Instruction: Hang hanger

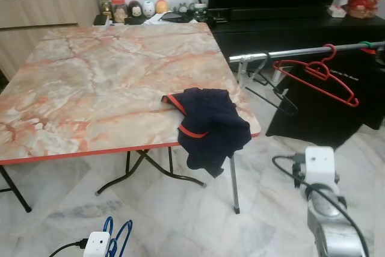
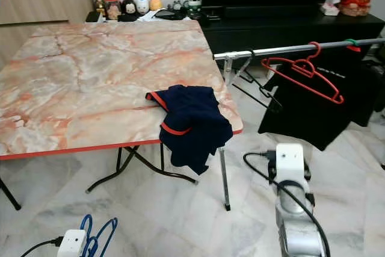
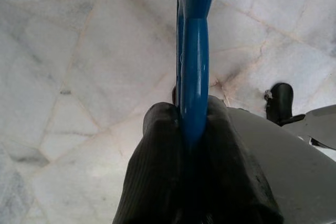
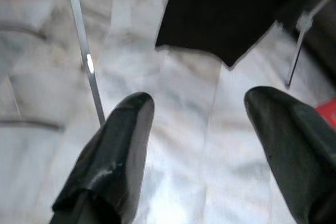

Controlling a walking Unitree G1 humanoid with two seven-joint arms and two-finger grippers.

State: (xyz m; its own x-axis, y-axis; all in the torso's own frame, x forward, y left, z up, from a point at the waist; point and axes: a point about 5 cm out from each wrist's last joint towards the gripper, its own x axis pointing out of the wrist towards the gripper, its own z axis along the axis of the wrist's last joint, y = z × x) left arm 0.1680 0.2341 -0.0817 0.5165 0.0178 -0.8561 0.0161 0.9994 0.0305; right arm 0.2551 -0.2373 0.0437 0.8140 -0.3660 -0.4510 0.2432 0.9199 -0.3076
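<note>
Left wrist view: glossy blue hanger [image 3: 193,61].

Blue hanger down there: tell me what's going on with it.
The left gripper is shut on the blue hanger, holding it low over the marble floor. The right gripper is open and holds nothing. The hanger is not yet on the rail, where a red hanger already hangs. A dark garment droops off the table corner.

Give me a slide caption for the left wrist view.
Left gripper shut on a blue hanger above the marble floor.
</note>
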